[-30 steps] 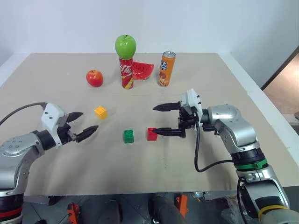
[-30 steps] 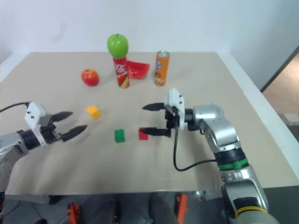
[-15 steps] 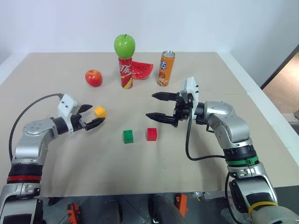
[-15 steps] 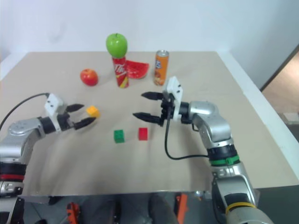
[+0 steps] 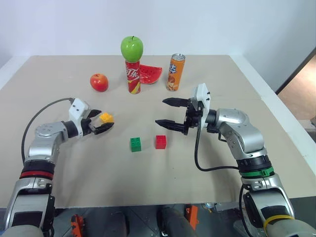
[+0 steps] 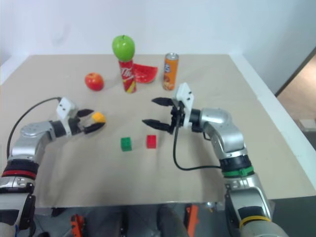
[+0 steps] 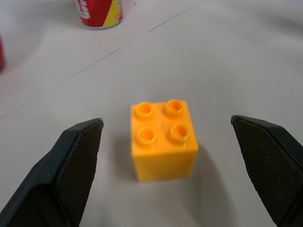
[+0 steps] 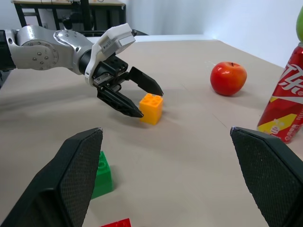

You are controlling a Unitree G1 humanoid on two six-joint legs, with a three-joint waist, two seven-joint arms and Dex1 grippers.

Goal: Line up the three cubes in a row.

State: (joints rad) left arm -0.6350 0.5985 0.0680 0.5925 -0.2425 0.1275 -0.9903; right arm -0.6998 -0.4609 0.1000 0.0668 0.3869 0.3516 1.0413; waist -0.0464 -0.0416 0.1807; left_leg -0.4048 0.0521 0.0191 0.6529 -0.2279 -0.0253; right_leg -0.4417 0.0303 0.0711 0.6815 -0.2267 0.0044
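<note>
The yellow-orange cube (image 7: 163, 139) is seen on the worktop (image 5: 207, 163) between the spread fingers of the left gripper (image 5: 104, 122), untouched. The green cube (image 5: 136, 144) and red cube (image 5: 160, 141) sit side by side, the red one cut off in the right wrist view. The right gripper (image 5: 166, 112) is held open above the worktop.

— Where do the three cubes sit?
— The green cube (image 5: 136, 144) and the red cube (image 5: 160, 141) stand side by side, near but apart, around the middle of the table (image 5: 276, 143) — closer to its front edge than its back one. Both upright, studs up.
— And the third?
— The yellow-orange cube (image 5: 106, 117) lies apart, farther back and toward the left edge — upright, four studs on top.
</note>
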